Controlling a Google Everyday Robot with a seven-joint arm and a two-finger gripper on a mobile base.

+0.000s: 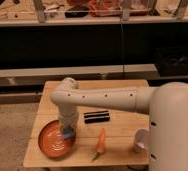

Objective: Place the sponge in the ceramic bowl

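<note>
Hanging over the right side of the ceramic bowl (51, 143), the gripper (68, 131) points straight down at the end of the white arm (104, 98). The arm reaches in from the right edge of the table (121, 86), runs leftward and bends downward at an elbow toward the back-left corner. The fingers look clamped on the sponge (67, 134), a small blue block showing at the tip of the gripper (whether its underside touches the dish or hangs just above it cannot be told). The sponge sits just inside the bowl's right rim, over the ringed orange-red interior.

The ceramic bowl rests at the front-left corner of the table, close to the front edge. A black bar (97, 116) lies flat near the middle of the table, just right of the gripper and apart from the bowl. A carrot (101, 142) lies near the front edge, in front of the bar, its green end toward the front. A white cup (139, 142) stands near the front-right corner, partly hidden by the robot's white body (174, 130)
</note>
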